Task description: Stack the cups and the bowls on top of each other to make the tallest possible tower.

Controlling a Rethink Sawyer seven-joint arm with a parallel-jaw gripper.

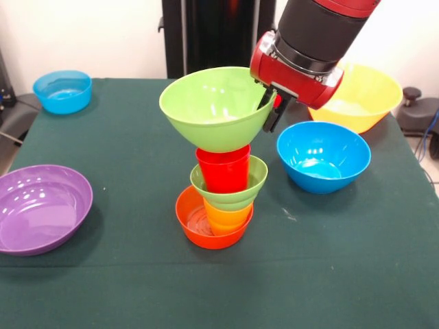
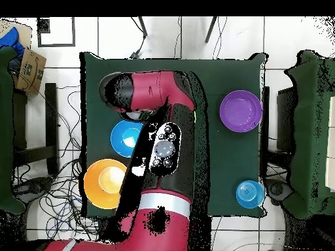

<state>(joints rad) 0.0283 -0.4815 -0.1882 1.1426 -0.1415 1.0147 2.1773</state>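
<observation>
The tower stands mid-table: a small orange bowl [image 1: 206, 229], a yellow-orange cup [image 1: 228, 218], a small green bowl [image 1: 240, 188] and a red cup [image 1: 223, 171]. My gripper [image 1: 269, 113] is shut on the right rim of a larger green bowl [image 1: 212, 106], with one finger inside the rim and one outside. This bowl is upright and slightly tilted, and its base meets the red cup's rim. I cannot tell whether it rests there. In the overhead view my arm [image 2: 163, 150] hides the tower and the gripper. The pink-magenta cup is out of view.
A blue bowl [image 1: 322, 156] [image 2: 124, 137] sits right of the tower, with a large yellow bowl [image 1: 367, 96] [image 2: 105, 183] behind it. A purple bowl [image 1: 41, 205] [image 2: 241, 110] lies at the left edge. A small blue bowl [image 1: 63, 90] [image 2: 250, 193] is at the far left corner.
</observation>
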